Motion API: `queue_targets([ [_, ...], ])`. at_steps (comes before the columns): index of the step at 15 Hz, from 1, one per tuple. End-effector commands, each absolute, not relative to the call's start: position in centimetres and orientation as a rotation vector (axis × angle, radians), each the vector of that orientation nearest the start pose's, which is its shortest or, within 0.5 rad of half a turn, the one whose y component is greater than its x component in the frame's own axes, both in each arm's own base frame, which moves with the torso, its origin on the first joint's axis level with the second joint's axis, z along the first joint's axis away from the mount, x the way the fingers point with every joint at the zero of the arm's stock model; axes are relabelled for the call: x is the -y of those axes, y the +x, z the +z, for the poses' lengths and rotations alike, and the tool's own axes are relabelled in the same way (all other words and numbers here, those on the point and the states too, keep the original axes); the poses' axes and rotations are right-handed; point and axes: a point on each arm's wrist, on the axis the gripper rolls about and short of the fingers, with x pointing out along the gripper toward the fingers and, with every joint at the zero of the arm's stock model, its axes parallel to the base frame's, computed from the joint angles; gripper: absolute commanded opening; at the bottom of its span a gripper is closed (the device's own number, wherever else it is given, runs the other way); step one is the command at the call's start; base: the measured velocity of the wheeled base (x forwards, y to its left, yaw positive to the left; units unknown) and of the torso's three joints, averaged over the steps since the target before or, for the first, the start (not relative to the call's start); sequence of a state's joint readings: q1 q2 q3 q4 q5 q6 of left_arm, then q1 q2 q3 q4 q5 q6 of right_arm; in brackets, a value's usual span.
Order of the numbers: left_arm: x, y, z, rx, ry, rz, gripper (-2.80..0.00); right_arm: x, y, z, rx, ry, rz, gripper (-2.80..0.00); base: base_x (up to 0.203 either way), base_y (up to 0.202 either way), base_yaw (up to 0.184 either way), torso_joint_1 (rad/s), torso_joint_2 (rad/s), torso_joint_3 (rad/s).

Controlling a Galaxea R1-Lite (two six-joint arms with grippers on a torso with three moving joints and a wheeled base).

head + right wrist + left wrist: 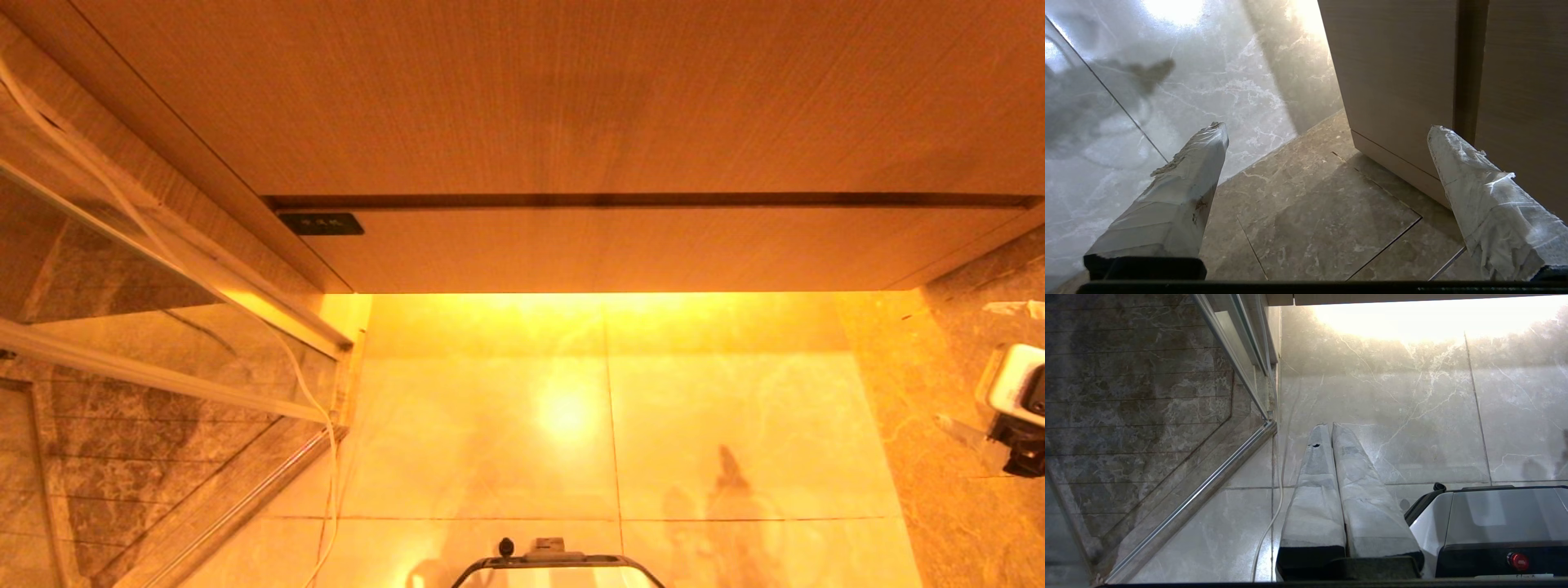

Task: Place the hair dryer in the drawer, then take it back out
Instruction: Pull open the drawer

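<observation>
The drawer [653, 249] is pushed in under the wooden countertop [571, 98]. Its flat wood-grain front carries a small black label [321, 224] at its left end. The hair dryer is out of view in every picture. My right gripper [1327, 128] is open, its two wrapped fingers [1180, 192] wide apart with nothing between them. It hangs over brown marble floor beside a wood-grain cabinet panel [1396, 81]. Part of the right arm [1016, 408] shows at the head view's right edge. My left gripper [1327, 426] is shut and empty, parked low over the floor.
A glass shower screen with a metal frame [171, 359] stands at the left, and a thin white cable [314, 400] hangs along it. Glossy pale floor tiles [612, 425] lie below the cabinet. My base [555, 567] sits at the near edge.
</observation>
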State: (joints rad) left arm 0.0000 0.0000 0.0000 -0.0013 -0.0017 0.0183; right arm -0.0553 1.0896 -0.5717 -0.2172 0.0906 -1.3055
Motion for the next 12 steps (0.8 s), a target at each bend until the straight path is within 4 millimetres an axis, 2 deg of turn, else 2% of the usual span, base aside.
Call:
queue_targets([
  [1,0.00,-2.27,7.52,0.000,0.018,-0.002,-2.80,0.62,14.60,21.42,-0.232,-1.276,0.223,0.00,0.000,0.000,0.000,0.000,0.00,0.000],
  [9,0.00,-2.27,7.52,0.000,0.018,-0.002,-2.80,0.63,14.50,21.65,-0.230,-1.271,0.203,0.00,0.000,0.000,0.000,0.000,0.00,0.000],
  [12,0.00,-2.27,7.52,0.000,0.018,-0.002,-2.80,0.59,13.66,21.07,-0.234,-1.280,0.213,0.00,0.000,0.000,0.000,0.000,0.00,0.000],
])
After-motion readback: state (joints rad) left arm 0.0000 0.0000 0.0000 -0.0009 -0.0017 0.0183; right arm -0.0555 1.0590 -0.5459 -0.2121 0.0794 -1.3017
